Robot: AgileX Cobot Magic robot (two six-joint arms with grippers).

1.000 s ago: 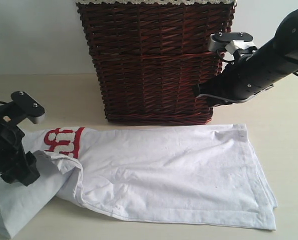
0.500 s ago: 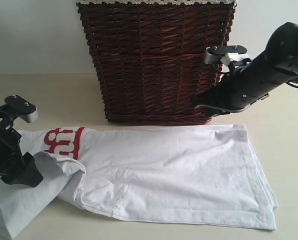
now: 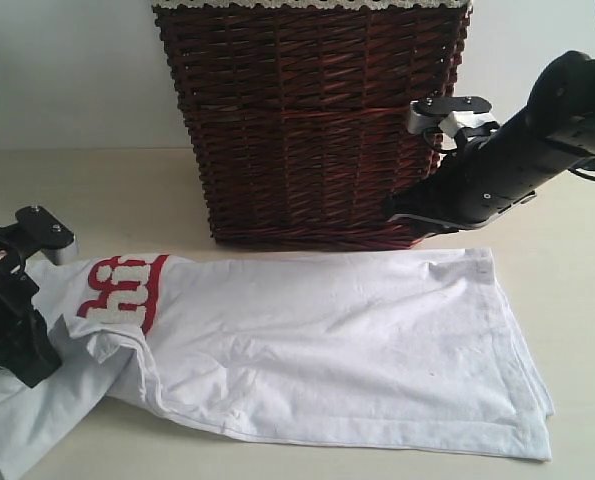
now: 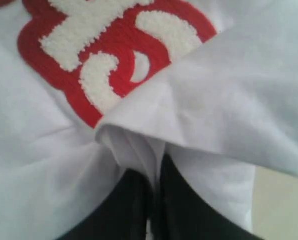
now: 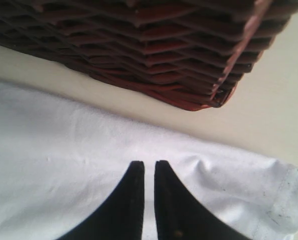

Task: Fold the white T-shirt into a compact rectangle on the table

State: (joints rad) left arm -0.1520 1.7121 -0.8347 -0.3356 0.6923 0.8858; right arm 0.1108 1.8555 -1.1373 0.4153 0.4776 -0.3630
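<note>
Left claw now clamped on a bunched fold of the white T-shirt spread on the table, more red lettering showing just past its tips. Right claw together, empty, arm slanting down over the shirt edge near the basket. Pinch visible only in left wrist view.

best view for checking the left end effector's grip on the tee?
Left wrist view: the left end effector is shut on a pinched fold of the white T-shirt, beside the red lettering. Exterior view: that arm hides the fingertips with its dark body. Right wrist view shows only the right end effector over plain cloth.
</note>
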